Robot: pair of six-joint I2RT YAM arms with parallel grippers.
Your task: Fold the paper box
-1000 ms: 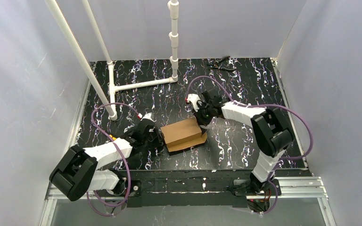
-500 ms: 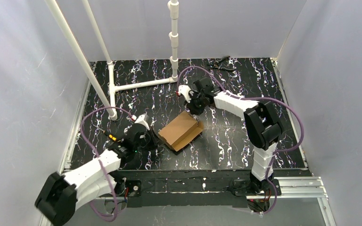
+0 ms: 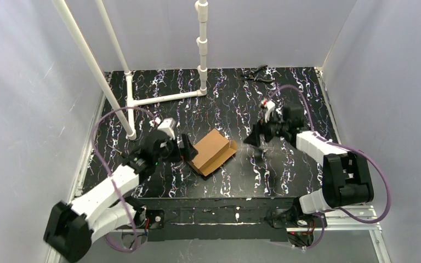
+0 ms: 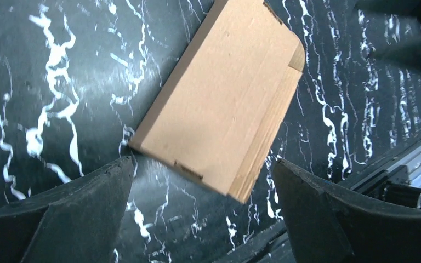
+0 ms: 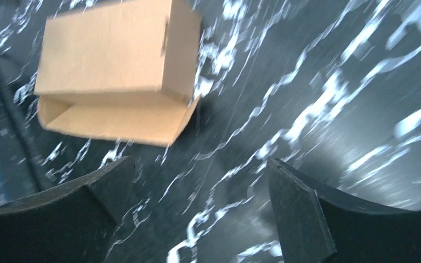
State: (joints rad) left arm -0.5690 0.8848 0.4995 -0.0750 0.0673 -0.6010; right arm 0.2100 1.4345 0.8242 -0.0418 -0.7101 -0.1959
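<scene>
The paper box (image 3: 214, 152) is plain brown cardboard, folded into a low rectangular shape, lying skewed on the black marbled table. The left wrist view shows the paper box (image 4: 225, 104) from above, with a short end flap at its upper right. Seen in the right wrist view, the paper box (image 5: 118, 68) has one long flap lying out beneath it. My left gripper (image 3: 188, 149) stands open just left of the box, jaws wide, nothing between them (image 4: 203, 170). My right gripper (image 3: 250, 140) is open too, a short way right of the box and apart from it (image 5: 200, 170).
A white pipe frame (image 3: 164, 98) stands at the back left with two slanted poles and an upright post. A small dark tool (image 3: 256, 75) lies at the far edge. Grey walls close in both sides, and a metal rail (image 3: 340, 216) runs along the near edge.
Both grippers went from shut to open. The right arm swung away to the right; the left gripper moved up beside the box, which turned counter-clockwise.
</scene>
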